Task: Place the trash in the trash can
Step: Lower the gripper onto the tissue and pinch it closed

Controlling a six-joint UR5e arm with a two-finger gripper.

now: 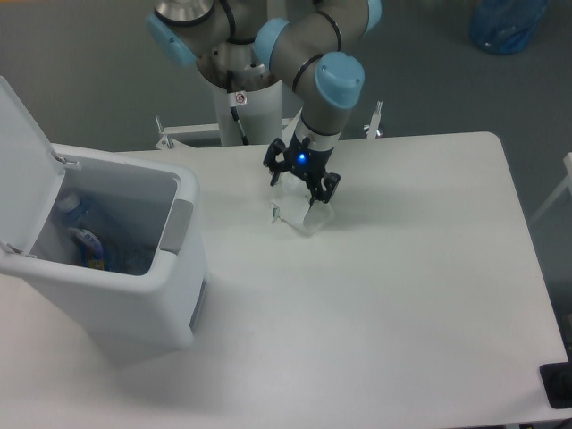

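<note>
- Bright, even overhead light, slightly cool cast.
- White table (402, 295) near blown out, little texture.
- Soft shadow beside the trash can (107, 259) (right and front side), faint one under the gripper (298, 183).
- Blue LED glows on gripper.
- Mild softness overall, no motion blur.

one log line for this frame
phase: reaching | gripper: open, fingers astride wrapper on table | bottle: in trash can | lid: open
</note>
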